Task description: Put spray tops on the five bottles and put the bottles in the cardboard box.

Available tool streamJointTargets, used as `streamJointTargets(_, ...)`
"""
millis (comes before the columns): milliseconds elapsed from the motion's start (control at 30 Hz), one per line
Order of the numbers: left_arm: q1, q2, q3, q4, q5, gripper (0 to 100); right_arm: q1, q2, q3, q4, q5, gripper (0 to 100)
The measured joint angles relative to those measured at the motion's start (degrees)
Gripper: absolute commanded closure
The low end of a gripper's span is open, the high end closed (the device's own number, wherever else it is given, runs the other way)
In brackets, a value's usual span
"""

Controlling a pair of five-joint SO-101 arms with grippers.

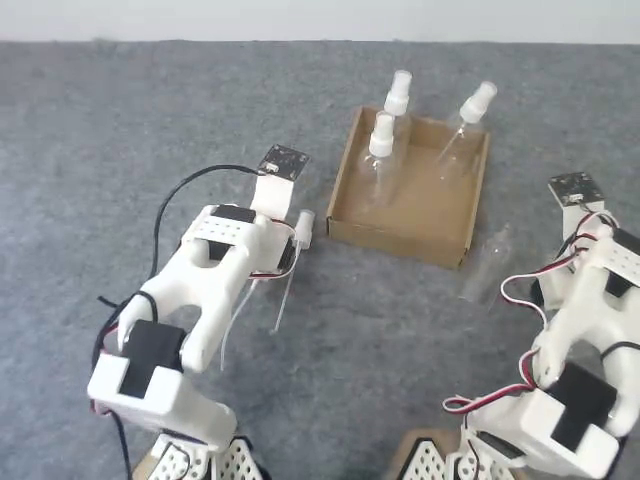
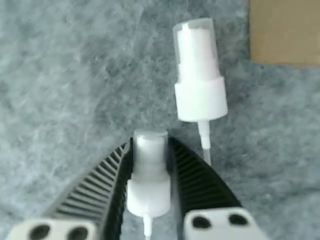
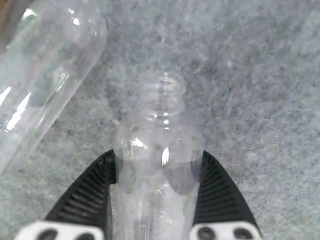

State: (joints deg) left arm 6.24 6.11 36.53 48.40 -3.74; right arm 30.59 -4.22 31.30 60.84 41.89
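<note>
High view: cardboard box sits on the grey mat between my arms, with three capped bottles upright inside, so I judge three of five done. A bare bottle lies on the mat just beside the box's right wall, near my right arm. A spray top shows just beside my left arm, its tube trailing toward the base; I cannot tell from here whether it is the one I hold. Left wrist view: my left gripper pinches the gripped spray top across its clear cap and white collar, nozzle end outward, tube running back between the fingers. The spare spray top lies on the mat just beyond the fingertips, apart from them, with a corner of the box farther off. Right wrist view: my right gripper clamps the open bottle at its shoulder. The threaded neck pokes out past the fingertips, uncovered, presumably so a top can go on. The bare bottle lies alongside, not touching. Judgement: next is mating top to neck; the thin tube must enter the mouth first, and misalignment is the likely failure.
</note>
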Motion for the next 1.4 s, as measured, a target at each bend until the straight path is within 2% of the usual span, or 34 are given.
streamJointTargets(167, -0.35, -4.48, 2.55, 0.00, 0.09, 99, 0.00, 0.00, 0.00, 0.00, 0.00, 95.5)
streamJointTargets(367, -0.35, -18.64, 12.66, -3.34, 1.14, 99, 0.00, 0.00, 0.00, 0.00, 0.00, 73.4)
streamJointTargets(433, -0.35, -23.47, 15.82, -4.31, 1.14, 99, 0.00, 0.00, 0.00, 0.00, 0.00, 69.8)
streamJointTargets(600, -0.35, -31.12, 20.13, -6.07, 1.14, 99, 0.00, 0.00, 0.00, 0.00, 0.00, 69.5)
streamJointTargets(900, -0.35, -32.35, 20.40, -6.07, 1.14, 99, 0.00, 0.26, -9.58, 4.48, 0.09, 69.6)
streamJointTargets(1100, -0.35, -32.35, 20.40, -6.07, 1.14, 99, 0.00, 10.37, -20.66, 13.89, 6.95, 69.6)
streamJointTargets(1267, -0.35, -32.35, 20.40, -6.07, 1.14, 99, 0.44, 17.93, -24.26, 15.30, 8.97, 69.6)
streamJointTargets(1400, -0.35, -32.35, 20.40, -6.07, 1.14, 99, 0.44, 20.84, -24.79, 15.38, 8.97, 77.5)
